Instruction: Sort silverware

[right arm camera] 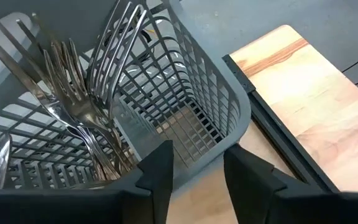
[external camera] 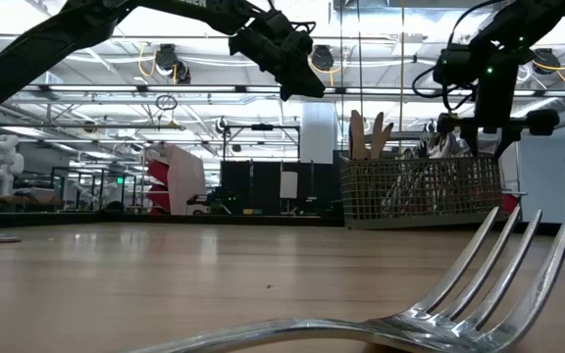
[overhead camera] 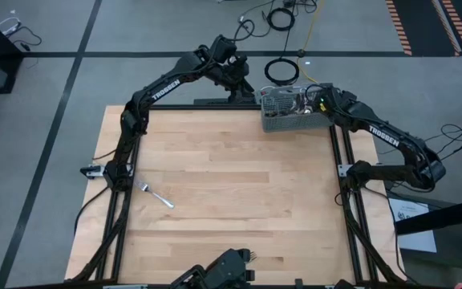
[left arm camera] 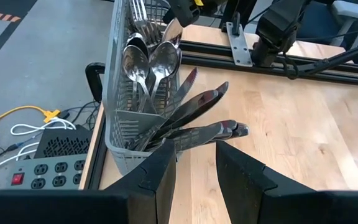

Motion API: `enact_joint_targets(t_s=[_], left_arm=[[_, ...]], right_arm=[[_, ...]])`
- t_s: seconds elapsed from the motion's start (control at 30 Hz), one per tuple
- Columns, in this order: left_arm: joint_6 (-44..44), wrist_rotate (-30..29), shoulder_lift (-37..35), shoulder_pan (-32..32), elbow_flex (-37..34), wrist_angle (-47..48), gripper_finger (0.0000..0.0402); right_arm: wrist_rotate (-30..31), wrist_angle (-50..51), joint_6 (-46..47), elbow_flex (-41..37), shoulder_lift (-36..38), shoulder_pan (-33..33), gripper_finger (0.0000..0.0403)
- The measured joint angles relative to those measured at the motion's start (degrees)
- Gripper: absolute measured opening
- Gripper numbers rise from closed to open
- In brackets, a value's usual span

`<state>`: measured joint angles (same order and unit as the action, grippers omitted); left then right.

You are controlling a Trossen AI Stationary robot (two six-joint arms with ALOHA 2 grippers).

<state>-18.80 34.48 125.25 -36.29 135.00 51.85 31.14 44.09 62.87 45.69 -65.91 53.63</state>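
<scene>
The grey mesh caddy [overhead camera: 291,120] stands at the table's far right corner. It holds upright forks [right arm camera: 79,106], spoons [left arm camera: 148,62] and knives [left arm camera: 191,112] that lean out over its rim. One fork [overhead camera: 157,195] lies flat on the wood near the table's left side, and another fills the foreground of the low view [external camera: 439,304]. My right gripper [right arm camera: 197,165] hangs open at the caddy's rim by the empty compartment, with nothing between its fingers. My left gripper [left arm camera: 194,168] is raised beyond the caddy's knife end, open and empty, pointing slantwise down at it.
A power strip [left arm camera: 48,168] and cables [overhead camera: 283,72] lie on the floor past the far edge. Black frame rails [left arm camera: 303,59] run along the table's right side. A small dark object [overhead camera: 93,171] sits at the left edge. Bare wood [overhead camera: 239,209] spreads across the middle.
</scene>
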Motion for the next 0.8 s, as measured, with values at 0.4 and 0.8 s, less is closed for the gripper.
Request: enact_joint_targets(t_s=[0.4,0.8], left_arm=[[0.0,0.0,0.0,0.0,0.0,0.1,0.0121],[-0.1,0.1,0.0,0.0,0.0,-0.3,0.0121]], right_arm=[[-9.4,1.3,1.6,-0.5,3.2,-0.7,0.0127],[-11.6,1.7,1.8,-0.4,5.8,-2.4,0.0127]])
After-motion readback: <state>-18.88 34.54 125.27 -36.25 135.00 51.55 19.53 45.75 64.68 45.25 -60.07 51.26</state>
